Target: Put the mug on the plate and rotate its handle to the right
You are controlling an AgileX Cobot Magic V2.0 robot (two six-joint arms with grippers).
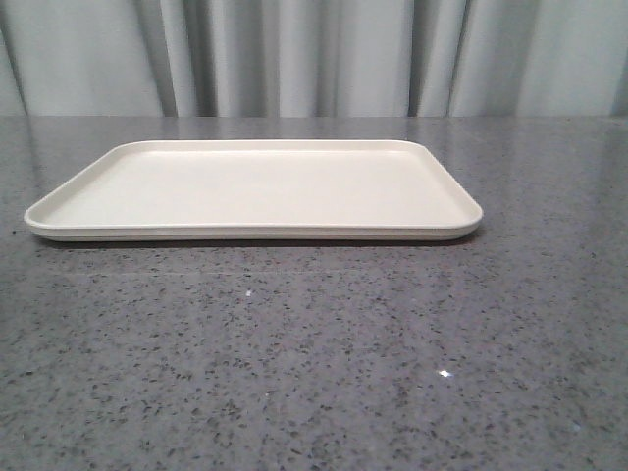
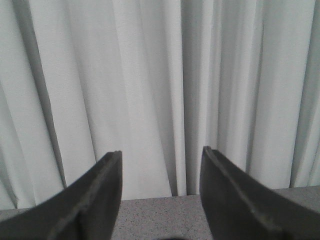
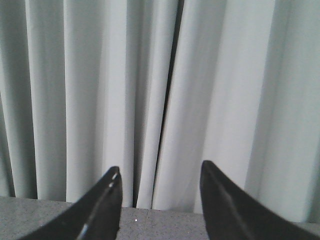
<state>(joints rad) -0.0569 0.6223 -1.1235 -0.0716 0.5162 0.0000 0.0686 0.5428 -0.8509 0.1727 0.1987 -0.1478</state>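
The cream rectangular plate [image 1: 255, 191] lies flat on the grey speckled table in the front view, with nothing on it. The mug and its handle are out of view in every frame. Neither arm shows in the front view. In the left wrist view my left gripper [image 2: 161, 155] is open, its dark fingers apart with only curtain and a strip of table behind them. My right gripper [image 3: 160, 170] is open too in the right wrist view, nothing between its fingers, facing the curtain.
A pale pleated curtain [image 1: 314, 54] hangs behind the far edge of the grey speckled table [image 1: 314, 373]. The table surface stretches from the plate to the near edge.
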